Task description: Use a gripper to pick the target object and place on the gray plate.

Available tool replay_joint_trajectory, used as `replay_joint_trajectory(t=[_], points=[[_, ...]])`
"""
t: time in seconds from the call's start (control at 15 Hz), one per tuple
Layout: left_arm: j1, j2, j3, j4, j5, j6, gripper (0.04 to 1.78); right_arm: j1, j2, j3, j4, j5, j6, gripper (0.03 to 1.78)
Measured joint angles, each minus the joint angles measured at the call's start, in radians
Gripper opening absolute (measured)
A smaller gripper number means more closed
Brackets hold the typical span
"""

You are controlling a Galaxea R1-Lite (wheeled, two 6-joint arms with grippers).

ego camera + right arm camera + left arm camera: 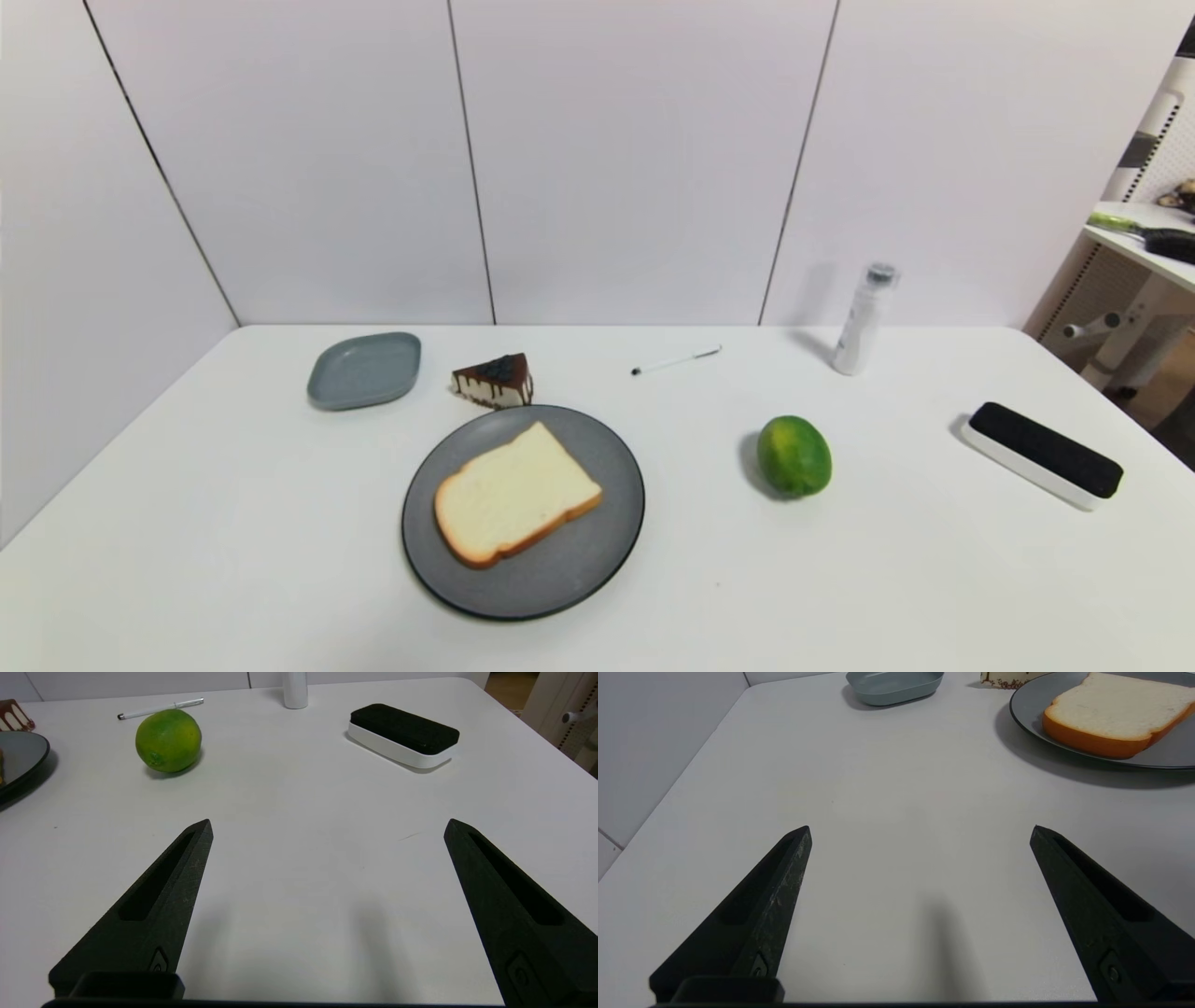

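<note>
The flat slice of toast with a white face and orange-brown crust (514, 495) lies flat inside the large round dark gray plate (597, 560), its long axis slanting across the plate, rounded top toward the robot's left and near side. The small rounded-square blue-gray dish (365, 370), beyond the plate to the left, holds nothing. A chocolate-topped cake wedge (494, 380) sits just beyond the plate's far rim. The left gripper (920, 833) hovers over bare white table (233, 523) left of the plate, fingers spread wide apart; the right gripper (327, 828) hovers likewise right of the plate, gaping and holding nothing.
</note>
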Motion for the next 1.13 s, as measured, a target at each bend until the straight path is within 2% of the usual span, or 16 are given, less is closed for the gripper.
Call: replay_joint_trajectory(t=[1.13], points=[[0.0, -0.002, 0.001, 0.0, 0.001, 0.0, 1.69, 0.0, 0.0, -0.001, -0.001, -0.001, 0.003, 1.71]])
